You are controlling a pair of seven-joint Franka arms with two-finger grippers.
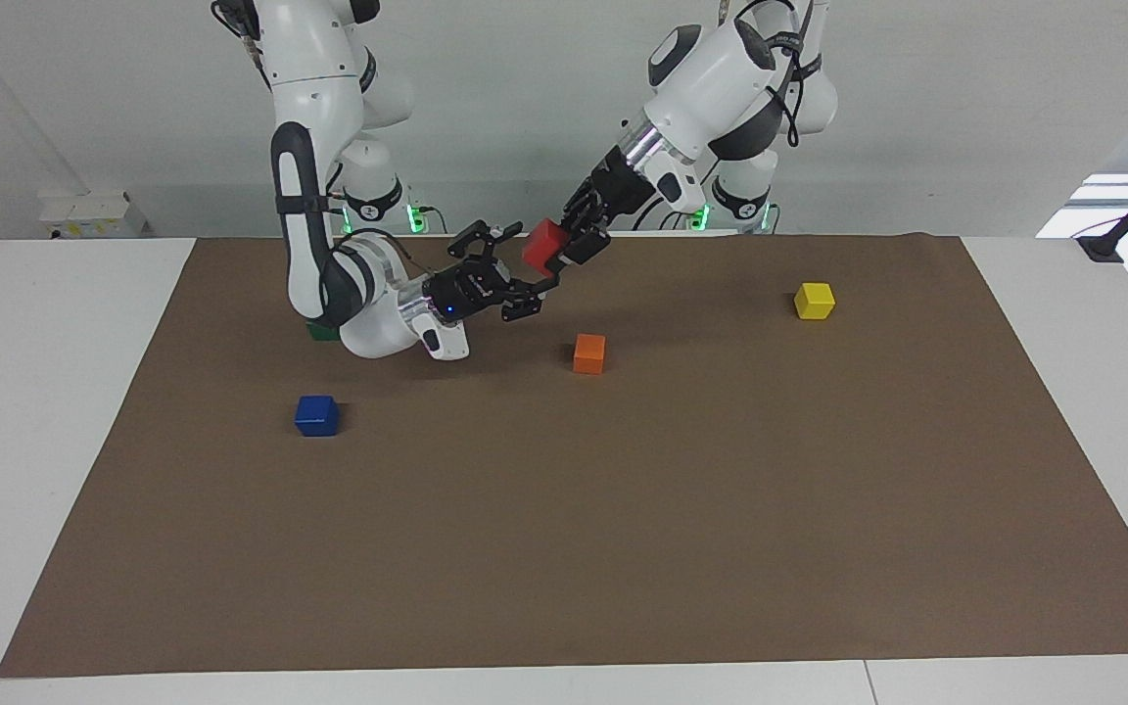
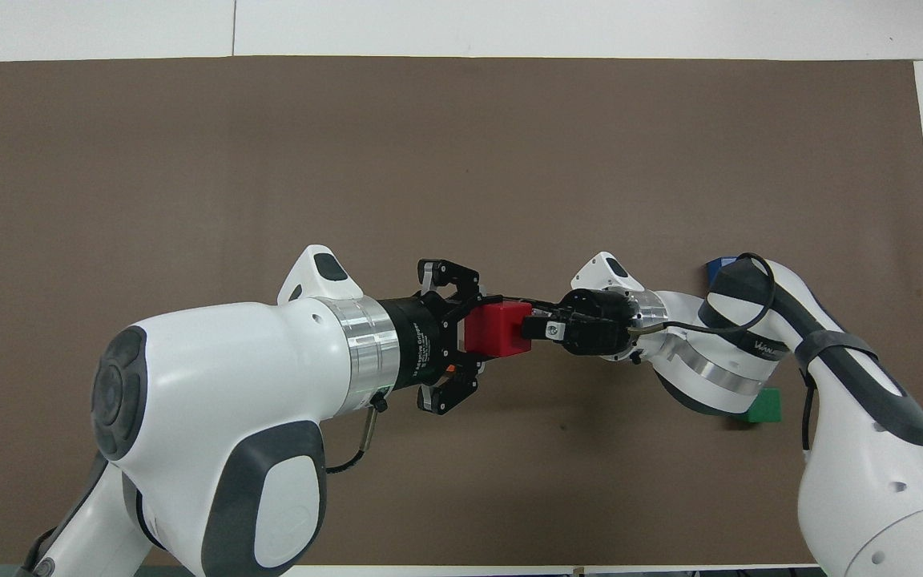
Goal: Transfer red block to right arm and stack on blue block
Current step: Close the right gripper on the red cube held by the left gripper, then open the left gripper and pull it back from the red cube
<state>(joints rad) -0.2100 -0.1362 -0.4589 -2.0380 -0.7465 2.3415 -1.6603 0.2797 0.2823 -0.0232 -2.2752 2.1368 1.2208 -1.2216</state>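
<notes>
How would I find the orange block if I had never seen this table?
Start at the brown mat that covers the table. Near its middle, a little toward the robots, two grippers meet in the air around a red block. The orange block sits alone on the mat almost under the left gripper. It is the only orange cube, and nothing touches it.

A robotics lab: two white arms point(image 1: 314, 147) at a brown-matted table point(image 1: 55, 392).

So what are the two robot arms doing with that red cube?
They are passing it over in the air. The left gripper is shut on the red block, and the right gripper has its jaws open around it, not yet closed. The blue block waits on the brown mat.
</notes>
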